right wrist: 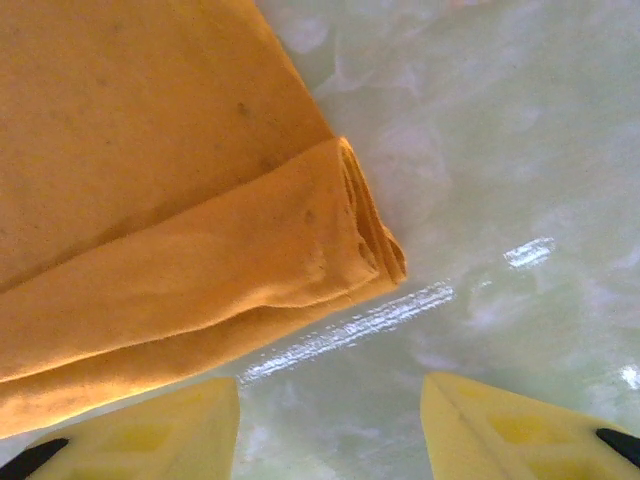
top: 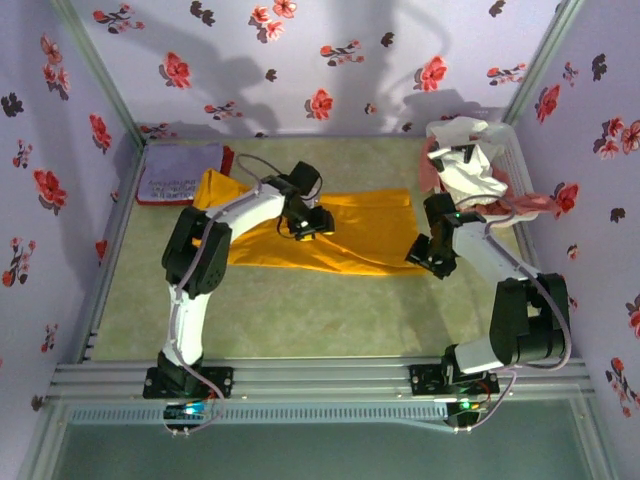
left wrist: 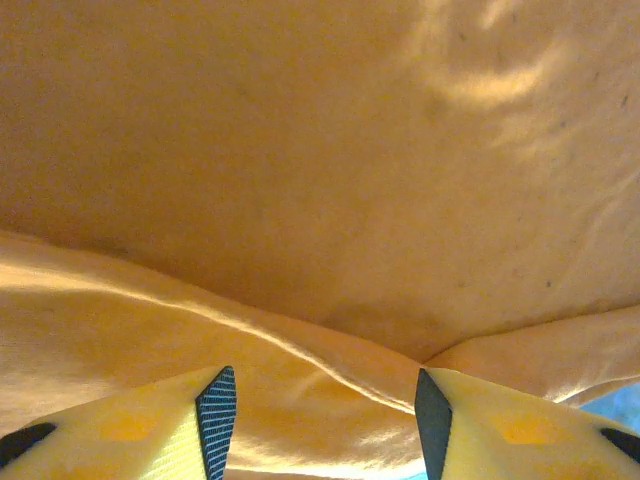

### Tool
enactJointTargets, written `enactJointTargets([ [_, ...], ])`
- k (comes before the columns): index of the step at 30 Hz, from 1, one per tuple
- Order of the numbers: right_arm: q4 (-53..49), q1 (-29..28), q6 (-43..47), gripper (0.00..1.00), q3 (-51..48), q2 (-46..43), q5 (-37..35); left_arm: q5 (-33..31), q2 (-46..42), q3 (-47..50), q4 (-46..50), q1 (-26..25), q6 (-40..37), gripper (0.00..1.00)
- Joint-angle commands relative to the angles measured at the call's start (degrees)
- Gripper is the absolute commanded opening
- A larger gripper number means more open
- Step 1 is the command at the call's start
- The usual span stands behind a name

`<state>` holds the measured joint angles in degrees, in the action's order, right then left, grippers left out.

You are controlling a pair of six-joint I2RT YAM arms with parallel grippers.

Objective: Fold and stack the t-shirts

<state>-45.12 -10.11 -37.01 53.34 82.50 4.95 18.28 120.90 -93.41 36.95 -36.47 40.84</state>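
Note:
A mustard-orange t-shirt (top: 360,240) lies folded into a long band across the middle of the table. My left gripper (top: 308,228) hovers low over its middle, jaws open; in the left wrist view the gripper (left wrist: 325,392) has the orange cloth (left wrist: 300,150) and a raised crease beneath it, nothing pinched. My right gripper (top: 422,258) is at the band's near right corner, open; in the right wrist view this gripper (right wrist: 330,400) sits above bare table, with the layered corner of the shirt (right wrist: 150,200) just up and left of it. A folded lavender t-shirt (top: 185,165) rests on a red one (top: 141,200) at the back left.
A loose heap of white (top: 468,165) and pink (top: 530,205) t-shirts sits at the back right corner against the wall. Flowered walls close in the table on three sides. Bare green table (top: 300,310) stretches between the orange shirt and the arm bases.

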Motion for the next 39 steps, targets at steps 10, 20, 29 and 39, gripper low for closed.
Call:
enactJointTargets([
  [10, -0.32, 0.81, 2.08, 0.52, 1.58, -0.80, 0.14, 3.49, 6.34, -4.47, -3.64, -6.14, 6.68, 0.37],
  [20, 5.75, 0.77, 0.55, 0.55, -0.30, -1.00, 9.11, 3.57, 6.32, -2.29, -11.07, -4.28, 14.66, 0.10],
  [29, 10.74, 0.73, -1.87, 0.58, -0.98, 3.24, 10.26, 6.34, 7.07, 0.75, -16.32, -3.15, 19.34, 0.29],
  [39, 9.42, 0.75, -3.79, 0.57, -1.68, 3.89, 2.02, 6.67, 4.82, 2.76, -15.59, -3.63, 18.04, 0.48],
])
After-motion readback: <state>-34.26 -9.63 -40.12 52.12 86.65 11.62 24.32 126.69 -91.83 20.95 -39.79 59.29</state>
